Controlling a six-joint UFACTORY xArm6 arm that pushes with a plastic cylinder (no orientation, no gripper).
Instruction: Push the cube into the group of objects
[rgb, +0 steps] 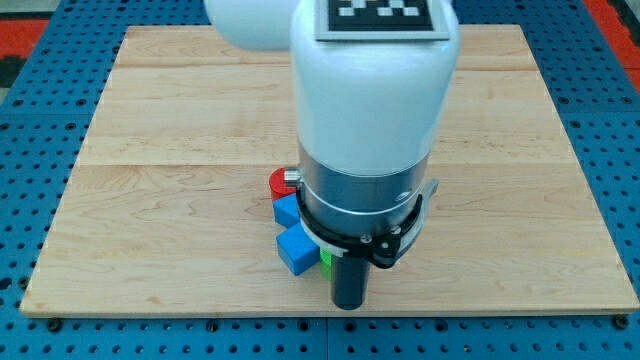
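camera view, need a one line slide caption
My tip at the wooden board's lower edge, beside a blue cube, green block, second blue block and red block.

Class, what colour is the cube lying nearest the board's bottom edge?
Blue; it shows best in the camera view, the only one.

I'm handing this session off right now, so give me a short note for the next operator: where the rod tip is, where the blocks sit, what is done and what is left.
Tip: the dark rod's lower end, my tip, is down near the wooden board's bottom edge, just right of the blocks.
Blocks: a blue cube lies left of the tip; a second blue block sits above it, with a red round block above that. A sliver of green block shows beside the rod. The arm hides whatever lies behind it.
Done: the visible blocks sit bunched together.
Left: confirm the cube touches the group; the arm blocks a clear check.
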